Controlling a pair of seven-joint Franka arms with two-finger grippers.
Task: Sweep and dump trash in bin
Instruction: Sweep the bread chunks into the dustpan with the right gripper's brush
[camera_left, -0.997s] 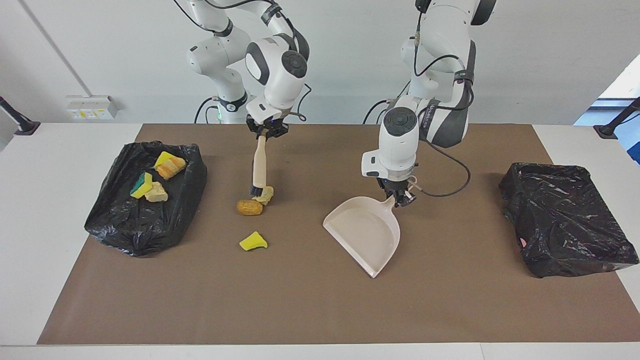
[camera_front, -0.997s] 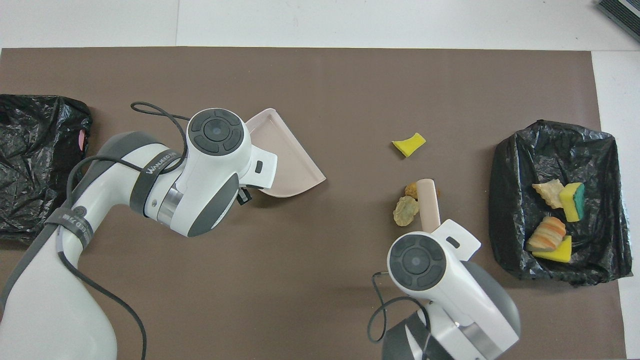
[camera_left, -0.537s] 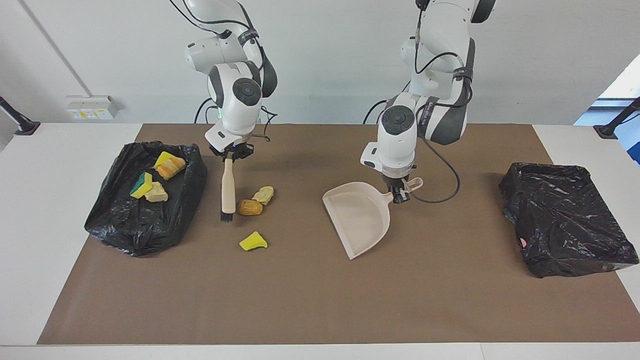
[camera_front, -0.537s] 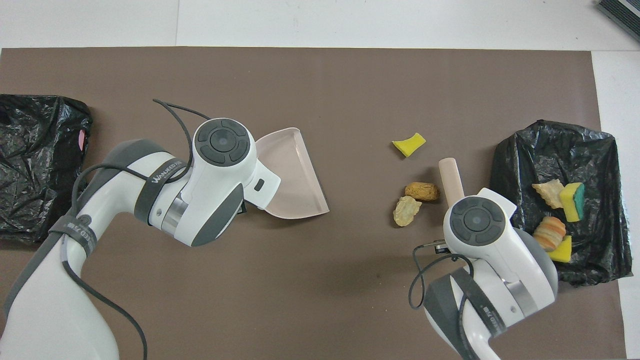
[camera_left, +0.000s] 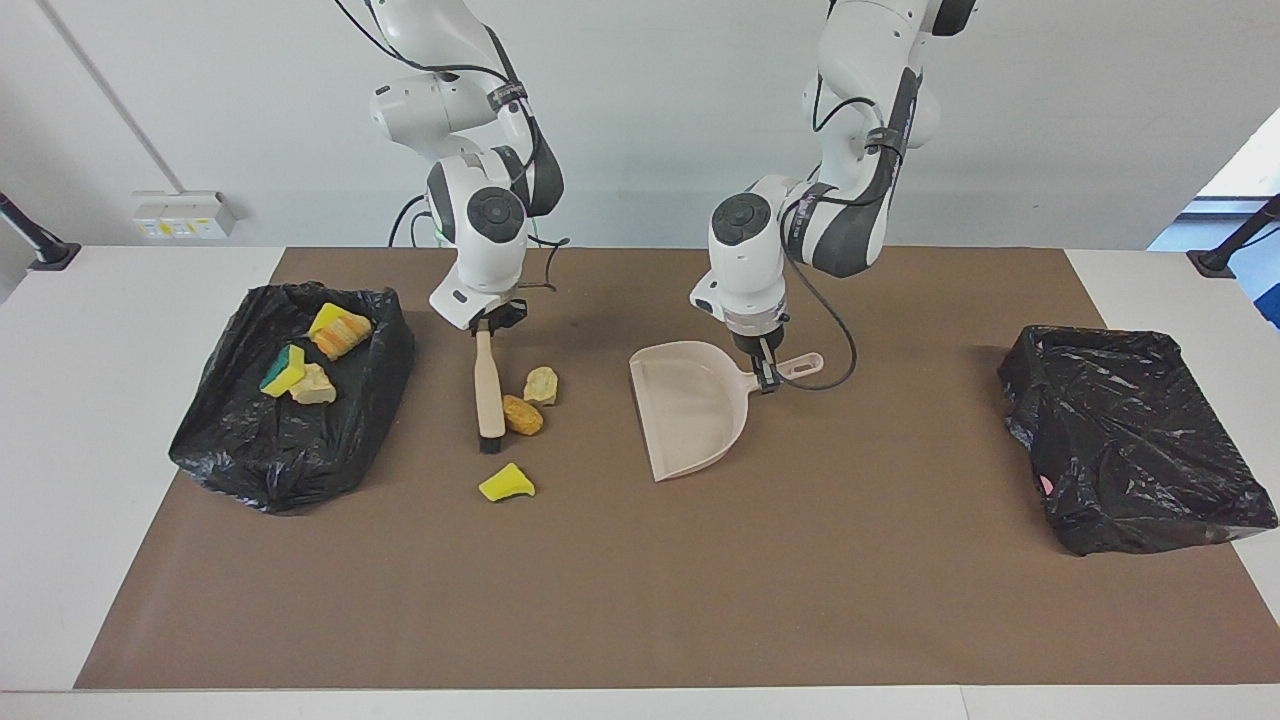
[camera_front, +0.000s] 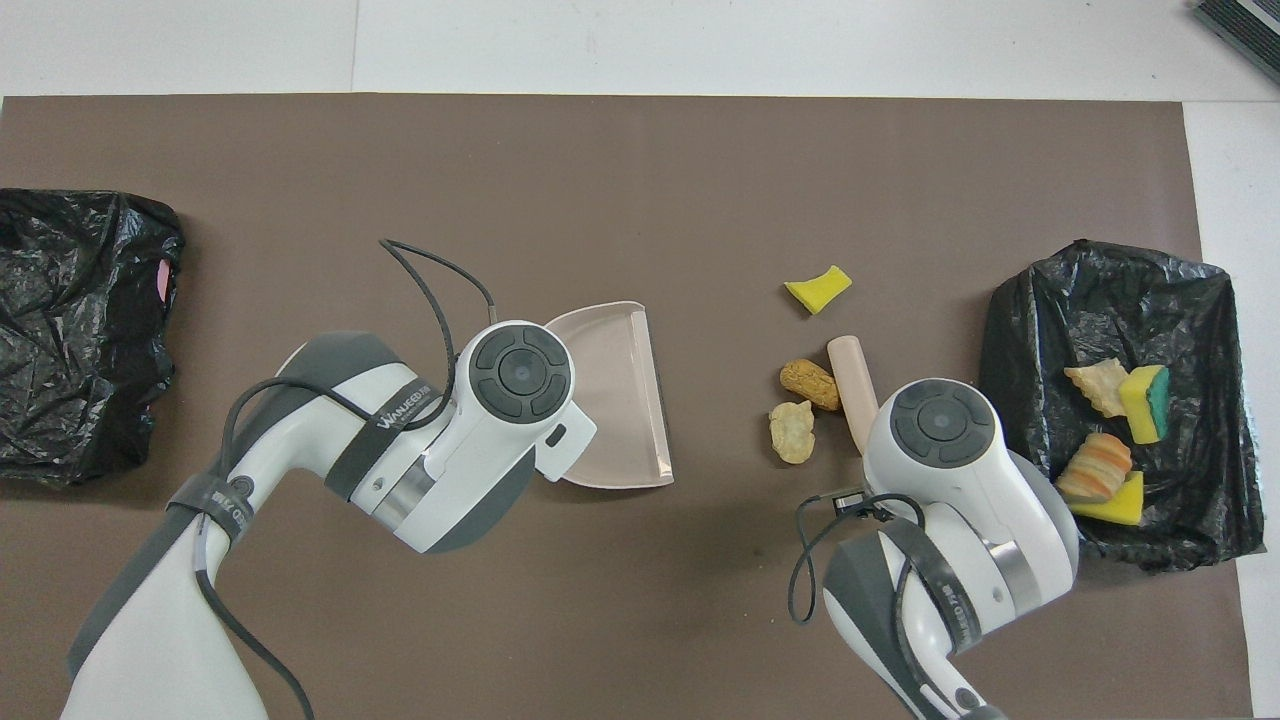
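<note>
Two tools work nearest the robots. The right tool (camera_left: 489, 326) is pinched shut on the top of the brush (camera_left: 488, 391) handle, holding it at a low slant with the bristles down on the brown mat (camera_left: 640, 600) of the counter (camera_left: 100, 300). The left tool (camera_left: 765, 377) is clamped on the dustpan (camera_left: 688, 408) handle, and the pan's open mouth points toward the right arm's end of the counter.

Three loose scraps lie a little farther out. An orange-brown lump (camera_left: 522, 414) sits touching or just beside the brush bristles, on the dustpan side. A tan lump (camera_left: 541, 385) lies just beside it, slightly nearer the robots. A yellow sponge chunk (camera_left: 506, 484) lies farther from the robots than the brush tip, apart from both lumps.

What matters next, as I judge it: the two lumps lie between brush and dustpan, so a stroke toward the left arm's end would carry them into the pan mouth. The pan stands well apart from them, leaving a long push.

Four scraps (camera_left: 312, 355) already rest in the black-lined bin (camera_left: 250, 460) at the right arm's end. Another black bin (camera_left: 1130, 450) sits at the left arm's end.
</note>
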